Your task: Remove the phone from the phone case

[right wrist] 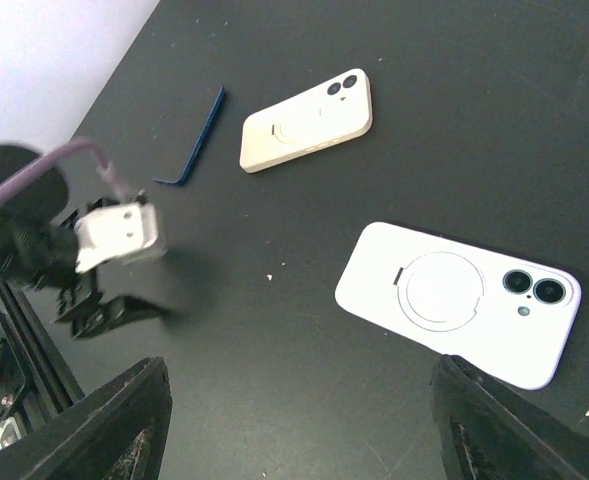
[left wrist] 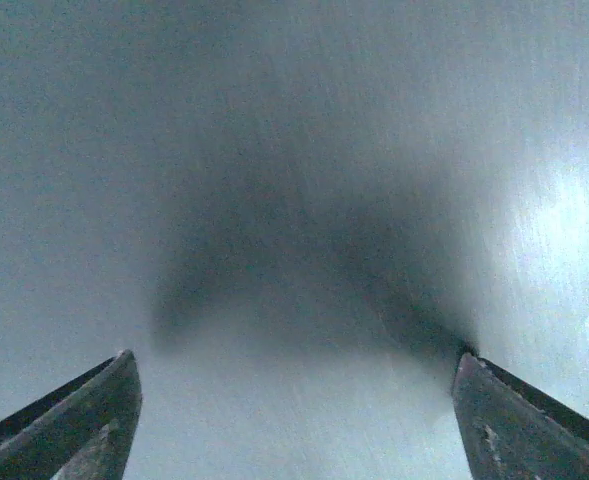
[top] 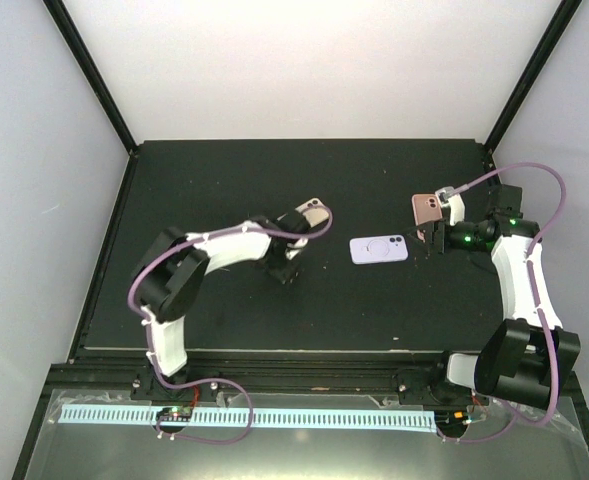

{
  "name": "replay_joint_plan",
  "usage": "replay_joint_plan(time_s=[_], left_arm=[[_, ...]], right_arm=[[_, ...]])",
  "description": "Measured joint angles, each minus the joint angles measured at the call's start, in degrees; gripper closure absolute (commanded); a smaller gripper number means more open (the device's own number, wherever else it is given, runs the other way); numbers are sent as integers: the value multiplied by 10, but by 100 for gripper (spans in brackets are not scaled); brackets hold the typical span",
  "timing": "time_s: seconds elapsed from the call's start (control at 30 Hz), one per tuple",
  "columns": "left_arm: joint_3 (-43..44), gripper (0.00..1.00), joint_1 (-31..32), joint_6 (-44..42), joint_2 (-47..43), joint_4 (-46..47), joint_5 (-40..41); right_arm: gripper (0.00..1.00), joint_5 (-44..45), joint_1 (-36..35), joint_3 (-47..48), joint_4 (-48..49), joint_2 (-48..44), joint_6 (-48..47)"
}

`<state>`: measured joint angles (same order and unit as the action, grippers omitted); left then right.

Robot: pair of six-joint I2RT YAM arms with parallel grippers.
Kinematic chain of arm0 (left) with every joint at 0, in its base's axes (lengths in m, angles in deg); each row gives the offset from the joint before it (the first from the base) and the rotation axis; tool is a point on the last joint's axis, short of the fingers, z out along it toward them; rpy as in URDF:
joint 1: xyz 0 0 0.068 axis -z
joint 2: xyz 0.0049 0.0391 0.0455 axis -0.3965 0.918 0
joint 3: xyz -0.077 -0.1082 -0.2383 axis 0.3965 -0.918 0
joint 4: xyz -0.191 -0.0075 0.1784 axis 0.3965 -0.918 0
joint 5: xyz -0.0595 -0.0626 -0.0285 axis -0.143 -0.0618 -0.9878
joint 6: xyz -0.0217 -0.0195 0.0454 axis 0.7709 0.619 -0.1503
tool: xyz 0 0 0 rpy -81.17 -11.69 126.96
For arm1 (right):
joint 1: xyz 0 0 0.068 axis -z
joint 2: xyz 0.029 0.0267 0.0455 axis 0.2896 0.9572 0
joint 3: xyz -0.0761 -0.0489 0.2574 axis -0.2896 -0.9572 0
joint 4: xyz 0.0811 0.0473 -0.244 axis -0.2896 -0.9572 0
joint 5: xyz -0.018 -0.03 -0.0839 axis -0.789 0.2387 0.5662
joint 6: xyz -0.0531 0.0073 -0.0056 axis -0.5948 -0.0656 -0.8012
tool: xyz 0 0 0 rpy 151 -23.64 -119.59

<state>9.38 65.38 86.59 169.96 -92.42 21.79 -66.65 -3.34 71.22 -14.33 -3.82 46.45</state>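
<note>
Lilac phone case (top: 379,248), phone (right wrist: 534,288) inside, lies flat on the table (top: 204,180), nine o'clock of the right hand (right wrist: 299,405); it and the left hand (left wrist: 294,400) gape empty. Probably soft, grippy (phone within stiff, fragile): peel a corner.

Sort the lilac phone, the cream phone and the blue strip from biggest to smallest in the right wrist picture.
1. lilac phone, though it lies nearer the camera, which may be why.
2. cream phone.
3. blue strip, which looks very thin.
</note>
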Motion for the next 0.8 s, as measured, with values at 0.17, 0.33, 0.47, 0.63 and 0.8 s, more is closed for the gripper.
replay_joint_plan(time_s=[0.17,0.33,0.47,0.63,0.8], left_arm=[[-83,1,26,35,-86,-41,9],[-30,1,3,29,-98,-35,23],[89,1,-32,4,-40,-9,11],[230,1,-69,-29,59,18,-13],[347,1,-111,-42,168,26,-66]], right_arm=[[29,-5,0,0,1,-4,0],[29,-12,0,0,0,-14,-2],[29,-16,0,-3,0,-23,-3],[29,-24,0,-10,-3,-25,-6],[29,-30,0,-10,-5,-25,-8]])
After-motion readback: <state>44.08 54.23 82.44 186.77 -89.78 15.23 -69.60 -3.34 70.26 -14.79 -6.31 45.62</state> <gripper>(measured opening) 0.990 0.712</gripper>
